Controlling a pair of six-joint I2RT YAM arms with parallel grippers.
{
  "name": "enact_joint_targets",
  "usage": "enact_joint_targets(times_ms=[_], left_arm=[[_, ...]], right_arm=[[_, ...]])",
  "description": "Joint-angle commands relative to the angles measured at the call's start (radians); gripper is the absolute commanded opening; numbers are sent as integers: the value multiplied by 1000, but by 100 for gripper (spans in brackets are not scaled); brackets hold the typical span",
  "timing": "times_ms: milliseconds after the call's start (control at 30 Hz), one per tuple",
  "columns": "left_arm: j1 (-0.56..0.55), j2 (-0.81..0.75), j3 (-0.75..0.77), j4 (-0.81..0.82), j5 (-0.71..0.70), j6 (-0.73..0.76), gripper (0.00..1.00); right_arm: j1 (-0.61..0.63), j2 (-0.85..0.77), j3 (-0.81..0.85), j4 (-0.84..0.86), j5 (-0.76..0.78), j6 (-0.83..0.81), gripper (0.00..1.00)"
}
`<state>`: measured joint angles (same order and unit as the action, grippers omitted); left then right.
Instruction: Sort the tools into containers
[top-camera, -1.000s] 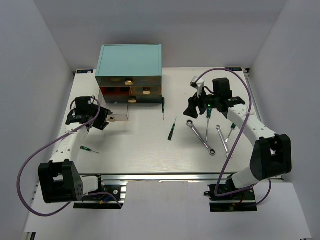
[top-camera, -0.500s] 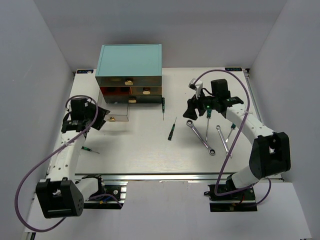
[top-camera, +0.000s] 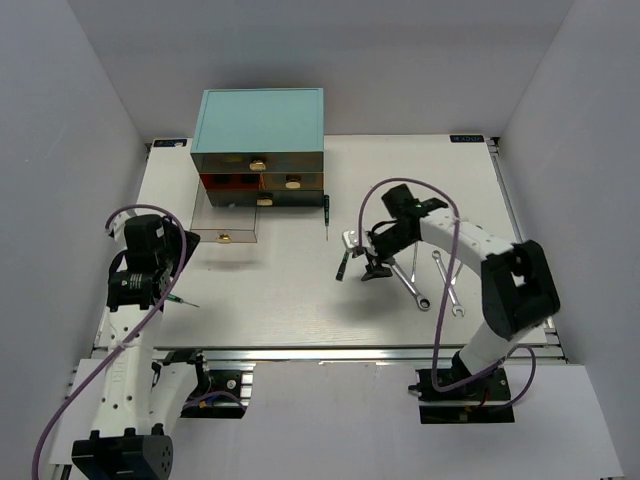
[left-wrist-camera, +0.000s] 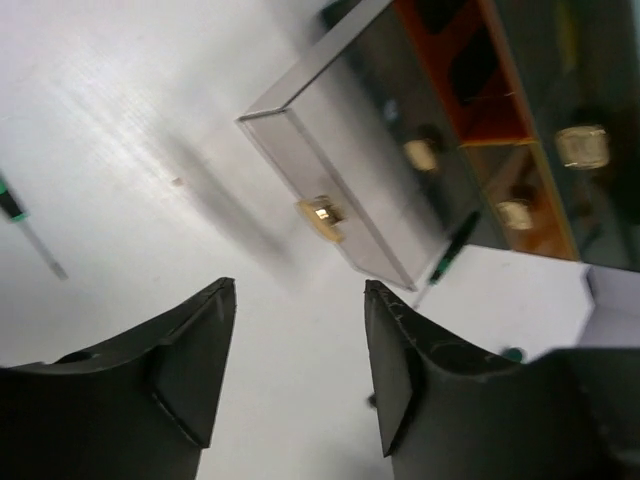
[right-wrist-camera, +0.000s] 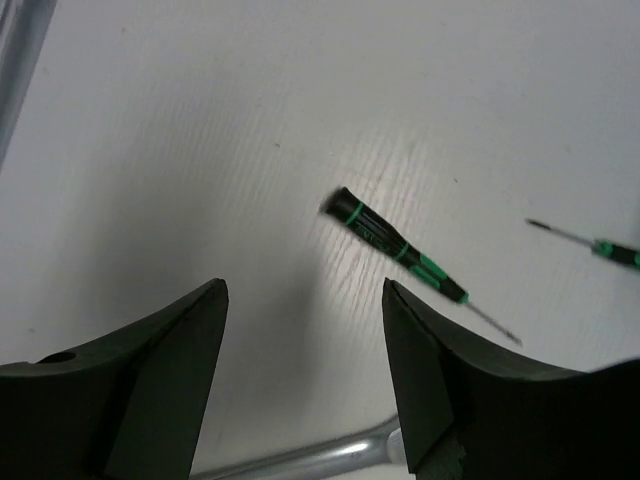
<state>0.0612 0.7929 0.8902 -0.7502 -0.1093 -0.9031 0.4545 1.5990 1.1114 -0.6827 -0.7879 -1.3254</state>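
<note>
1. The right gripper (right-wrist-camera: 302, 292) hovers low over the table (right-wrist-camera: 150, 120), jaws spread wide and empty. A green-and-black screwdriver (right-wrist-camera: 392, 243) lies flat just ahead of its fingertips.
2. A clean pick likely means setting the fingers across the thick handle rather than the thin shaft, then closing only once both pads flank it.
3. The left gripper (left-wrist-camera: 297, 290), also open and empty, faces the pulled-out drawer (left-wrist-camera: 365, 245).
4. The wrenches (top-camera: 415, 288) lie close by and should not be nudged.

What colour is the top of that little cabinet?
The cabinet top is pale teal, clearest in the top external view.
</note>
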Motion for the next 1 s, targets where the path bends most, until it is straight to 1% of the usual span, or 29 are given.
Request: enact_joint_targets(times_ms=[0, 67, 133, 233, 333, 533, 600, 700, 800, 833, 900, 967], left_arm=[[-3, 14, -20, -150, -50, 1, 66], [-3, 17, -19, -184, -53, 1, 67], [-4, 12, -22, -201, -62, -3, 67], [-3, -9, -30, -225, -78, -13, 69], [-4, -23, -37, -254, -82, -23, 69], [-4, -27, -42, -271, -90, -31, 69], [-4, -21, -46, -270, -92, -33, 69], [-4, -15, -56, -268, -93, -36, 69], [-3, -9, -71, -268, -90, -48, 70], [-3, -8, -74, -268, -87, -49, 70], [-4, -1, -80, -268, -81, -57, 70], [-3, 3, -83, -271, -79, -60, 70]], right_arm=[[45, 108, 114, -168, 42, -412, 69], [73, 192, 171, -198, 88, -481, 70], [96, 255, 232, -210, 130, -503, 70], [118, 327, 295, -212, 173, -529, 68], [136, 404, 370, -257, 216, -557, 63], [161, 525, 478, -362, 314, -613, 47], [164, 541, 496, -399, 332, -633, 44], [173, 553, 479, -397, 374, -643, 37], [176, 553, 466, -379, 389, -624, 18], [177, 549, 467, -377, 372, -600, 8], [177, 535, 494, -385, 331, -557, 1], [179, 498, 543, -408, 202, -451, 0]])
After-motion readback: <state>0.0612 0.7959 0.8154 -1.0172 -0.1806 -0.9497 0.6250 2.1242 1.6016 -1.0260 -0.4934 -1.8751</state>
